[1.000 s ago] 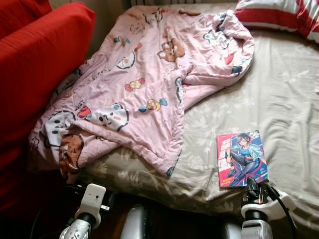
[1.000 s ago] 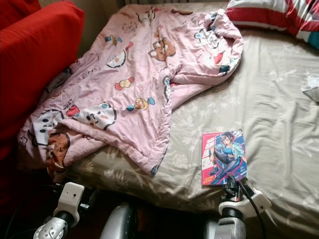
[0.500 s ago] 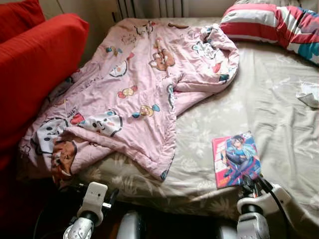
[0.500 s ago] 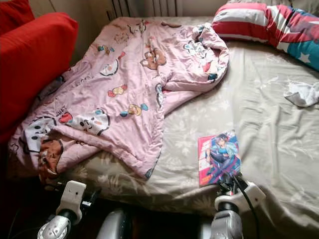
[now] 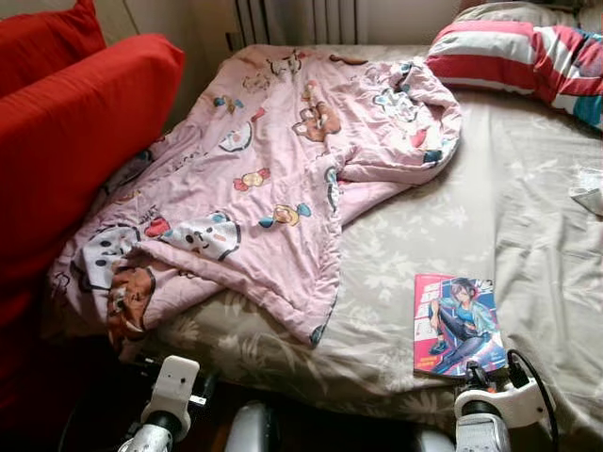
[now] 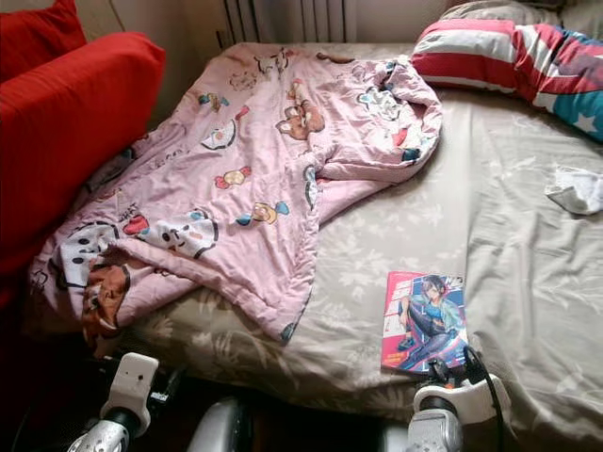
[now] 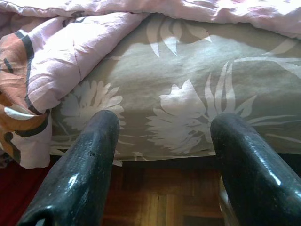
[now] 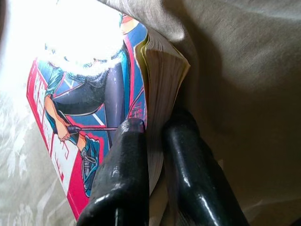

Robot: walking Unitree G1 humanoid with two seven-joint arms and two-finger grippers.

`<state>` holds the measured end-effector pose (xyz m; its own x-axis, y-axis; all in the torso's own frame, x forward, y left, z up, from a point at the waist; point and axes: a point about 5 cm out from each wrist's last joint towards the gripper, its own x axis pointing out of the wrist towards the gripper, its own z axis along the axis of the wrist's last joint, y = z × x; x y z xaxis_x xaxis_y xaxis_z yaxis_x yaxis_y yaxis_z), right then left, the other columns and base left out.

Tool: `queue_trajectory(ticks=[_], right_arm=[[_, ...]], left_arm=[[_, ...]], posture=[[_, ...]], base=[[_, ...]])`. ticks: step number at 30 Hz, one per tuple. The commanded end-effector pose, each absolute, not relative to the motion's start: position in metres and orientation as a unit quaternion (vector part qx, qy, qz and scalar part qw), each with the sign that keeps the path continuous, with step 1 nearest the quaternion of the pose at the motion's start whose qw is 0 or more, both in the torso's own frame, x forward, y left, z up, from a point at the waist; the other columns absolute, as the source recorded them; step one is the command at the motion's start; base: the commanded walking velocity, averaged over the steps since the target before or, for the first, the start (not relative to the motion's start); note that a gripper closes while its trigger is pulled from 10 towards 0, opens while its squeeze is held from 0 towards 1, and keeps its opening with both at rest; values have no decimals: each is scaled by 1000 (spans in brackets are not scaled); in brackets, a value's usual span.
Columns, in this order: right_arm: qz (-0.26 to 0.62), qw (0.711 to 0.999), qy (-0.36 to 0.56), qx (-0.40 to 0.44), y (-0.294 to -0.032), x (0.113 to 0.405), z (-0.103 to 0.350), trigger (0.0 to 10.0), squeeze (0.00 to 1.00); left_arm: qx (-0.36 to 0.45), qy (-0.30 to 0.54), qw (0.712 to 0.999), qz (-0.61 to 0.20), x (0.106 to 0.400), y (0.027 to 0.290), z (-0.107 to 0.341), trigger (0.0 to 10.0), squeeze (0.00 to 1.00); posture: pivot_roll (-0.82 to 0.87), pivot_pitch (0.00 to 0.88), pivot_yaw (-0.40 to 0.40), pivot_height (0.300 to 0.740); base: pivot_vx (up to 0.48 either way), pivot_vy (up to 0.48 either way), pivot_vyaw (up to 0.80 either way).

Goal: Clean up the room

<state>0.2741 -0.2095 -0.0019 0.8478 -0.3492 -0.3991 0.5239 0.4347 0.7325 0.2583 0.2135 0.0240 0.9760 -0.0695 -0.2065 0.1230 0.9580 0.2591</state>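
The right hand [image 8: 150,141] is pinching the near edge of a comic book [image 5: 456,313], 1 finger on the cover and 1 under the pages. The book is lying flat near the front edge of the bed [image 5: 528,198], cover up, with a dark-haired character on a pink and red background. The left hand [image 7: 162,155] is hanging low in front of the mattress with its 2 fingers spread wide and holding nothing, pointing at the floral bedsheet [image 7: 188,94] over the wooden floor [image 7: 160,207]. A pink cartoon-print blanket [image 5: 273,179] is lying bunched up across the left half of the bed, 1 corner drooping over the edge. A striped pillow [image 5: 513,56] is sitting at the far right, and a crumpled white tissue [image 6: 577,188] is lying on the sheet well apart from the book. Red cushions [image 5: 75,141] are leaning along the left side, touching the blanket.
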Motion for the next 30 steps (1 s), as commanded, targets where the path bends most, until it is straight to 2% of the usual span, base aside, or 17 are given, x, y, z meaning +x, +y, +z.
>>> queue_trajectory(ticks=[1,3,4,5,6,8,9,10,11,12,20,21,22,23,27,28,30], right_arm=[[-271,820,175,473,-191,250,-33,0,0],[-266,821,175,473,-189,251,-32,0,0],[-251,831,169,466,-186,253,-30,0,169],[-251,831,169,466,-186,253,-30,0,169],[-237,839,162,461,-184,255,-27,2078,922],[-217,855,154,445,-181,259,-23,2510,824],[-213,858,153,442,-181,259,-23,3294,71],[-210,860,151,440,-180,260,-22,4235,0],[-207,862,149,438,-179,261,-22,4863,0],[-204,863,147,437,-178,261,-21,7059,0],[-201,864,140,439,-177,261,-20,10000,0],[-200,864,137,441,-177,261,-20,10000,502],[-200,864,135,442,-176,261,-20,10000,502],[-200,864,133,442,-176,262,-19,10000,1000],[-201,867,135,435,-177,261,-19,10000,875],[-203,867,136,434,-177,261,-19,10000,0],[-205,867,138,433,-177,261,-20,10000,0]], left_arm=[[146,114,982,-45,249,222,19,10000,0],[147,115,981,-47,249,222,18,10000,0],[147,115,981,-48,248,222,18,10000,0],[147,115,981,-48,248,222,18,10000,0],[148,115,981,-49,247,222,18,10000,0],[149,116,981,-51,247,222,18,10000,0],[149,116,981,-51,247,222,18,10000,0],[149,117,981,-52,247,222,18,10000,0],[149,117,980,-54,247,222,18,10000,0],[150,117,980,-55,247,222,18,10000,0],[151,118,980,-57,246,221,17,10000,0],[151,119,980,-57,245,222,17,10000,0],[151,119,980,-57,245,222,17,10000,0],[151,120,980,-57,245,222,17,10000,0],[151,120,980,-57,244,222,17,10000,0],[151,120,980,-57,244,223,17,10000,0],[151,120,980,-56,244,223,17,10000,0]], posture=[[101,212,114,591],[101,211,114,591],[103,210,115,591],[103,210,115,591],[102,208,116,591],[100,205,117,591],[99,204,119,591],[98,203,119,591],[98,202,120,591],[97,201,121,591],[102,206,125,591],[102,207,125,591],[102,207,125,591],[103,209,126,591],[106,213,127,591],[107,215,127,591],[108,216,127,591]], base=[[0,0,0],[0,0,0],[0,0,0],[0,0,0],[0,0,0],[0,0,0],[0,0,0],[0,0,0],[0,0,0],[0,0,0],[0,0,0],[0,0,0],[0,0,0],[0,0,0],[0,0,0],[0,0,0],[0,0,0]])
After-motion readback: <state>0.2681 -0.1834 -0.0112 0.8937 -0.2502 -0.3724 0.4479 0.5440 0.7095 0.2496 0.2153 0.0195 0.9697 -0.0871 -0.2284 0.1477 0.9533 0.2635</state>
